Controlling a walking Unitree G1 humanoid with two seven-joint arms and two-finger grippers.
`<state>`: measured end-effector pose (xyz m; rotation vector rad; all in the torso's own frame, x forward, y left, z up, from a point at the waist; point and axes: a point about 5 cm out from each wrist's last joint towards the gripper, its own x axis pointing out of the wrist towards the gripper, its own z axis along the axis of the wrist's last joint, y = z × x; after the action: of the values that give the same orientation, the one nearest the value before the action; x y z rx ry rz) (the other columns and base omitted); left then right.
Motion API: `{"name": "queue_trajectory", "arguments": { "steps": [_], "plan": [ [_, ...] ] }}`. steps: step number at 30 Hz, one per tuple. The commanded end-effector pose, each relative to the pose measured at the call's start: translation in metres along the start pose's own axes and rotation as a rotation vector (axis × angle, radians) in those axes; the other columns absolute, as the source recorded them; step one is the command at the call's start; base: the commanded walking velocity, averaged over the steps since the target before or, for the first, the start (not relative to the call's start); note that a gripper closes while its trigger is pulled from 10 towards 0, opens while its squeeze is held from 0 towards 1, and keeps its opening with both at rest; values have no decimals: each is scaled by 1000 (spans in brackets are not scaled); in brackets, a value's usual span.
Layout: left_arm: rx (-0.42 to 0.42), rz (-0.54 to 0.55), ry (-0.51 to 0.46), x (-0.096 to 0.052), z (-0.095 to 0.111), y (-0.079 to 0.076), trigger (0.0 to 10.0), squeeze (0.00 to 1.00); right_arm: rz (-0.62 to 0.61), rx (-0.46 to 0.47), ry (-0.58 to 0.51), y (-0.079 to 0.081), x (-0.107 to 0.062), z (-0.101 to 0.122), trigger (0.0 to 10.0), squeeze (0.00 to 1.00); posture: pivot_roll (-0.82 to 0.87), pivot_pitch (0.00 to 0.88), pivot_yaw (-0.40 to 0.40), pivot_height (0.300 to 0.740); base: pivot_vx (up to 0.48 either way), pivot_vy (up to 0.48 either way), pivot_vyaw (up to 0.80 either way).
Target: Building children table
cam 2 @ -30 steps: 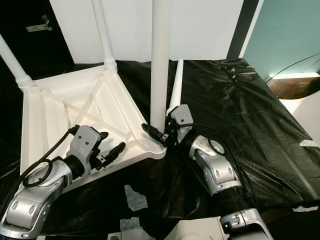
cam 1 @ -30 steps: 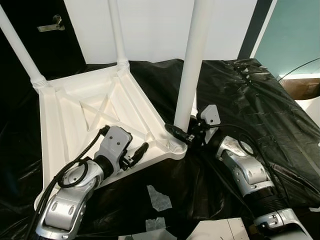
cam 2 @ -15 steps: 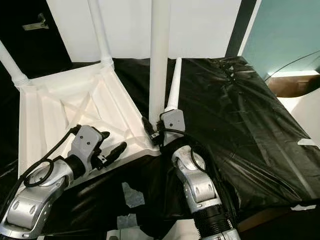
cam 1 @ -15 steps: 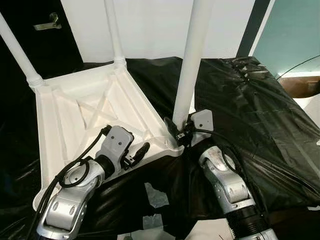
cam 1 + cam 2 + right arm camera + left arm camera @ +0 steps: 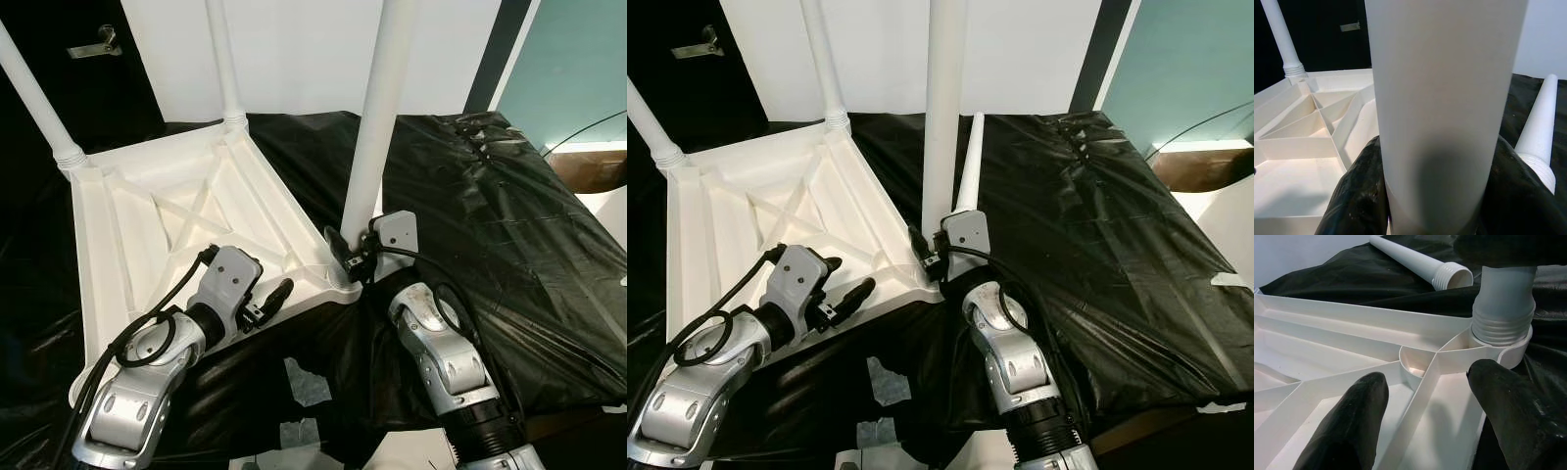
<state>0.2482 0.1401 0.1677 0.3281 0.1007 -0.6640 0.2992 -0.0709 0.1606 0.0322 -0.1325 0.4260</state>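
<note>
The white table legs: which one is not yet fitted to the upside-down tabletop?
The leg lying on the black sheet, behind the right gripper. The other three stand upright in corner sockets of the tabletop.

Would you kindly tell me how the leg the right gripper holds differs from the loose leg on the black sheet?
The held leg stands upright in the tabletop's corner socket; the loose leg lies flat on the black sheet. The right gripper clasps the held leg near its base with both fingers; nothing touches the loose leg. Its threaded end is open and visible, while the held leg's is seated. Both are white tapered tubes.
</note>
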Motion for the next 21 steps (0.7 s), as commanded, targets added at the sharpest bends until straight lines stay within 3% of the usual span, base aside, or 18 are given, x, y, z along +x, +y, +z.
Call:
{"name": "queue_trajectory", "arguments": {
  "steps": [1,3,4,5,6,9,16,17,21],
  "plan": [
    [7,23,-9,1,3,1,10000,0,-61,19,122,-9,-5,-24,10000,0,123,45,-26,740,0,0,0],
    [6,21,-13,2,4,0,10000,0,-49,17,106,-10,-5,-22,10000,0,124,47,-27,740,0,0,0],
    [1,18,-16,2,4,-2,10000,0,-21,-3,76,-11,-4,-17,10000,616,123,47,-28,740,0,0,0],
    [1,18,-16,2,4,-2,10000,0,-21,-3,76,-11,-4,-17,10000,616,123,47,-28,740,0,0,0],
    [-3,15,-18,3,3,-3,10000,0,19,21,52,-12,-4,-13,10000,1000,122,46,-30,740,0,0,0],
    [-14,4,-23,5,2,-9,10000,0,82,28,-13,-26,0,-1,10000,1000,121,45,-31,740,0,0,0],
    [-24,-5,-34,8,4,-11,10000,0,232,28,-10,-39,2,4,10000,961,112,41,-26,740,0,0,0],
    [-26,-7,-38,9,4,-13,10000,0,288,21,-4,-41,2,4,10000,0,112,41,-26,740,0,0,0],
    [-31,-9,-45,11,4,-15,10000,0,409,-32,29,-46,4,2,10000,0,109,38,-23,740,0,0,0]
  ]
}}
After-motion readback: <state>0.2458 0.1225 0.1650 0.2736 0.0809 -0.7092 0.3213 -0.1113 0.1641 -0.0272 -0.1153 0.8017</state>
